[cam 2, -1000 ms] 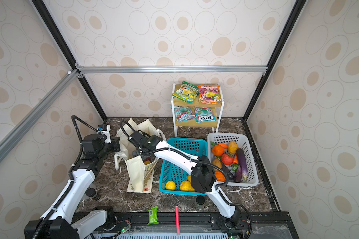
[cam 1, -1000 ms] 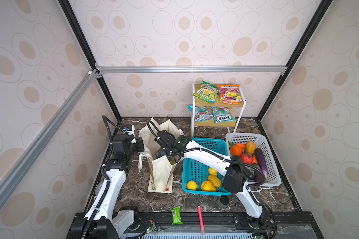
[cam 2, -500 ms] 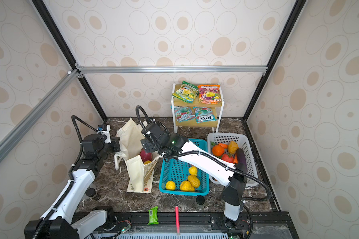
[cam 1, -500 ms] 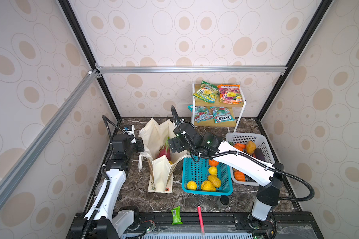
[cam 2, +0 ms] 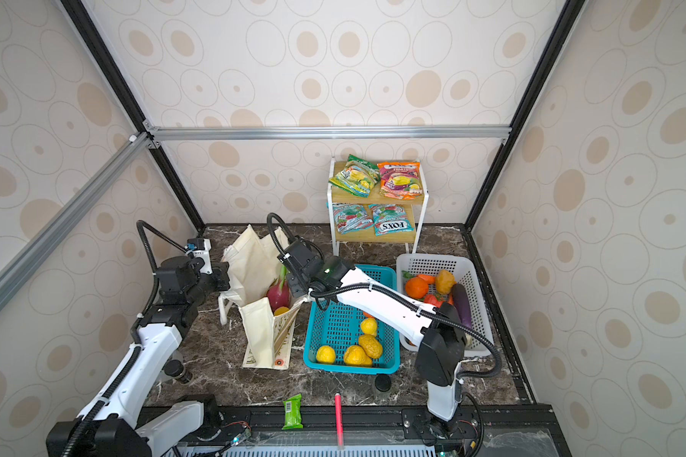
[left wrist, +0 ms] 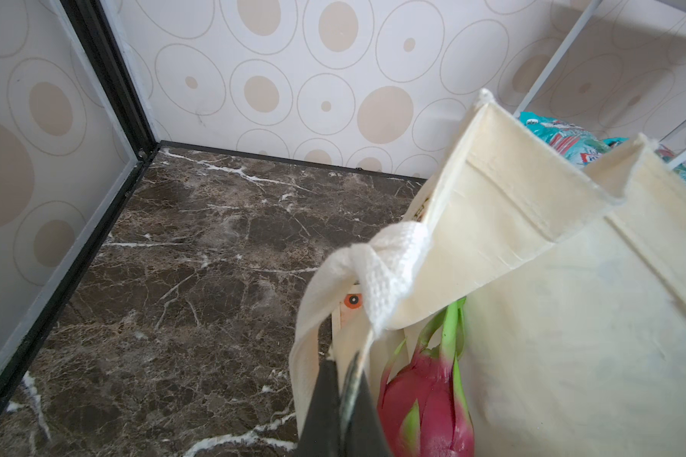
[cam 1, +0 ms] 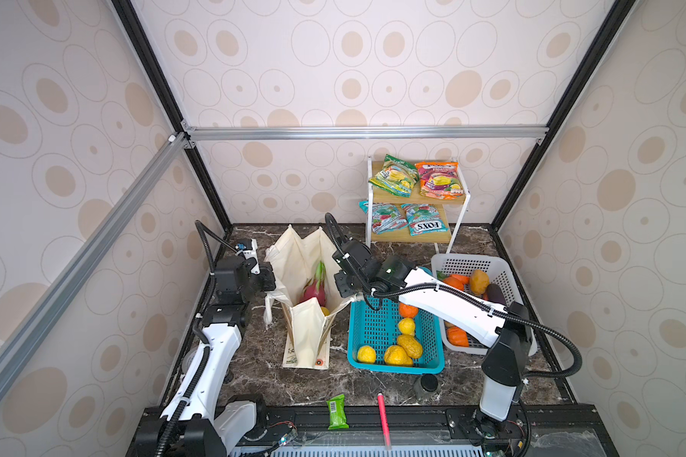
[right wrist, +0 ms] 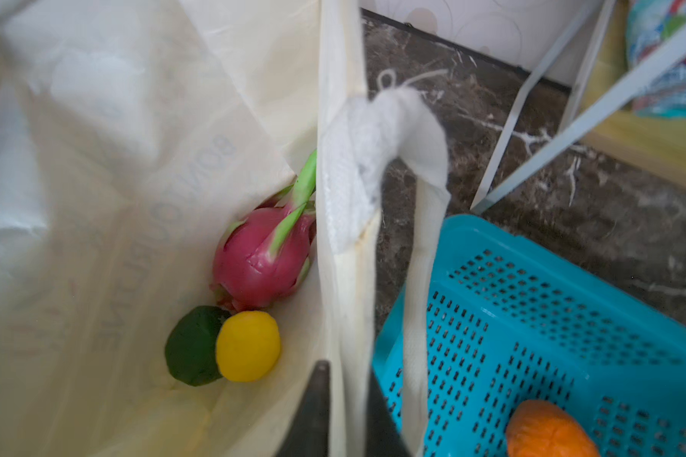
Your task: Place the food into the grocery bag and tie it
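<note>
Canvas fills the narrow gap of the right end effector [right wrist: 345,411], whose jaws are pinched on the right-hand rim of the tall cream canvas grocery bag [cam 1: 305,336], just beside the root of a white woven strap handle [right wrist: 393,130]. Across the mouth, the left end effector [left wrist: 343,403] is likewise closed tight on the opposite rim, at the foot of the second strap handle [left wrist: 389,269]. Held between the two, the bag stands upright and open on the dark marble desk [cam 1: 262,372], left of its middle, just beside the blue plastic basket [cam 1: 393,370].

Down inside, the pink dragon fruit [right wrist: 260,257] leans on the wall below the right end effector, green tip upward. The dark green round fruit [right wrist: 191,346] and the yellow lemon [right wrist: 248,346] touch each other next to it.

Food not yet bagged lies wholly on the right arm's side. The purple eggplant [cam 2: 462,304] sits in the white plastic basket [cam 2: 432,259] by the desk's right edge, its long axis running back to front. The green Fox's packet [cam 2: 353,176] and the orange Fox's packet [cam 2: 401,180] lie flat on top of the wooden rack [cam 2: 389,237] at the back edge.

The right arm is clearly the nearer. I judge it must let go of the rim and swing away rightward, closing across the eggplant's narrow width.
</note>
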Robot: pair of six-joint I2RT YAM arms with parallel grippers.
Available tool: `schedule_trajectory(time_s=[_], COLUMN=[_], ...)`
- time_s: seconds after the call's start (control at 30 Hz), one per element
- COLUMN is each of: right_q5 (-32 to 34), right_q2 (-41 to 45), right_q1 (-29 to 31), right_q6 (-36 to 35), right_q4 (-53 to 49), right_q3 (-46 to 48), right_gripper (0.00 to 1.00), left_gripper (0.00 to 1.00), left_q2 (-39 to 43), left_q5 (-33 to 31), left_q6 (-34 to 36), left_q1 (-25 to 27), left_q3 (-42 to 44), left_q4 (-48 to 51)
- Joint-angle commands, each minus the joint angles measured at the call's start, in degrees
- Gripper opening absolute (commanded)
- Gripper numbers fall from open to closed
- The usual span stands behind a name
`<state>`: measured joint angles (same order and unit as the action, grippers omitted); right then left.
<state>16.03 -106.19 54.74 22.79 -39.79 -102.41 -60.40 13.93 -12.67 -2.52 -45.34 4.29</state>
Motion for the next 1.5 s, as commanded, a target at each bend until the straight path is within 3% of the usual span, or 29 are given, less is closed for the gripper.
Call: schedule_trajectory(time_s=[0.0, 0.23, 0.4, 0.63, 0.9, 1.07, 1.27, 1.47], right_q5=[-4.0, -3.5, 1.5, 6.0, 4.3, 1.8, 0.8, -4.5], right_q2=[-2.3, -9.7, -11.1, -5.2, 3.7, 4.7, 3.2, 0.3], right_q1=[0.3, 2.5, 2.4, 1.1, -3.7, -5.9, -6.0, -5.2], right_q6=[-0.2, -2.8, -4.1, -3.4, -0.7, 1.1, 1.3, 2.4], right_q4=[-0.7, -3.4, -7.0, -7.3, -3.2, -1.9, -2.1, -0.5], right_q3=[-3.9, -18.5, -24.7, -17.8, -5.3, -1.4, -2.3, -4.3], right_gripper=[0.0, 0.0, 0.0, 0.0, 0.0, 0.0, 0.0, 0.0], left_gripper=[0.0, 0.0, 0.0, 0.0, 0.0, 0.0, 0.0, 0.0], left_q2=[0.0, -3.3, -4.2, -1.7, 0.0, 0.8, 1.3, -0.4], left_q5=[3.1, 8.1, 1.2, -10.8, -13.7, -9.8, -3.4, 3.2], left_q6=[-2.5, -6.9, -4.6, -2.8, -2.4, -3.1, -3.6, -7.9], left_q1=[0.0, 0.3, 0.3, 0.0, -1.0, -1.8, -2.3, -2.3], left_q3=[-1.9, -12.3, -18.3, -17.3, -14.6, -12.5, -10.7, -8.7], left_q4=[1.0, 2.4, 6.4, 7.2, 6.5, 3.6, -0.5, -3.4])
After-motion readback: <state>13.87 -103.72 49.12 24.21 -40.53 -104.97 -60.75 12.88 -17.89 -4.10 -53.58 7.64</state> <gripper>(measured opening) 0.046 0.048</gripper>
